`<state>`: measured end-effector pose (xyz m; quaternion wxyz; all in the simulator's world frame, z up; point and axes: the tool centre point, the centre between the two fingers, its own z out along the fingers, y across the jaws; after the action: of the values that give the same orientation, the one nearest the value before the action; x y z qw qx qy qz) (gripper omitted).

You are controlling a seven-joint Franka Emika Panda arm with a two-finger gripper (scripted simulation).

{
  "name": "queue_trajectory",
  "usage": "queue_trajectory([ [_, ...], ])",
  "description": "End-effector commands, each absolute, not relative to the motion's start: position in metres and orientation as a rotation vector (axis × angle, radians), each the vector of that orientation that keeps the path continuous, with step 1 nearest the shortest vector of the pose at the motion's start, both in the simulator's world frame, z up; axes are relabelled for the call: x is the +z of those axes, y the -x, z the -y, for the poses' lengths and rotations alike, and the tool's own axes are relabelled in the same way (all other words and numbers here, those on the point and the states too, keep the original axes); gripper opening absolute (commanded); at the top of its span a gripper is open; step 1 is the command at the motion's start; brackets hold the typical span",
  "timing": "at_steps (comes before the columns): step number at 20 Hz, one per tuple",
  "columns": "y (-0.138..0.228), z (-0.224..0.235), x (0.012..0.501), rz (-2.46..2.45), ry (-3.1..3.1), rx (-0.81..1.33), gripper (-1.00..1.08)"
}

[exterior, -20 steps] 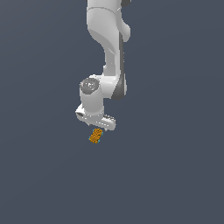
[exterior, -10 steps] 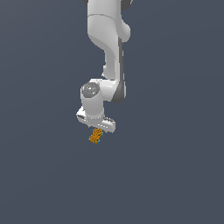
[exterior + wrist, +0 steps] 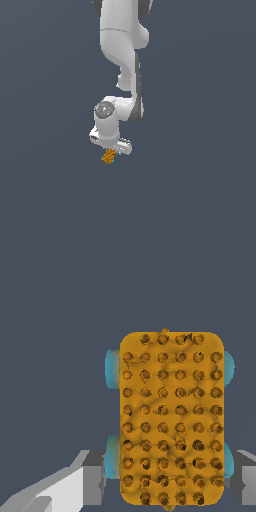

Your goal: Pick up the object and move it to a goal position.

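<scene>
Right under our gripper [image 3: 111, 150] sits the orange block [image 3: 108, 157], and in the wrist view the fingers [image 3: 92, 476] flank the block's [image 3: 171, 418] sides, but we're not holding it yet. Gripping and lifting it, then carrying it to the goal, are left, and no goal marker shows. No containers anywhere.

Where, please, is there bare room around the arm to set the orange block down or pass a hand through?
In the exterior view the grey surface lies bare on every side of the arm: to that view's left, its right, and below the orange block. The only crowded spot is right at the gripper, where the block sits between the fingers, filling the wrist view.
</scene>
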<state>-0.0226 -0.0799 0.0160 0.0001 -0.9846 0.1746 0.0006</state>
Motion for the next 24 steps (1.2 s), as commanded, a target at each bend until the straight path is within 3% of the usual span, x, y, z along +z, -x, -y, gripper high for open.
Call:
queue_trajectory([
  [1,0.022,0.08,0.015,-0.548,3.093,0.0,-1.0],
  [14,0.023,0.08,0.02,-0.546,3.093,0.0,-1.0],
  [24,0.027,0.09,0.07,-0.546,3.093,0.0,-1.0],
])
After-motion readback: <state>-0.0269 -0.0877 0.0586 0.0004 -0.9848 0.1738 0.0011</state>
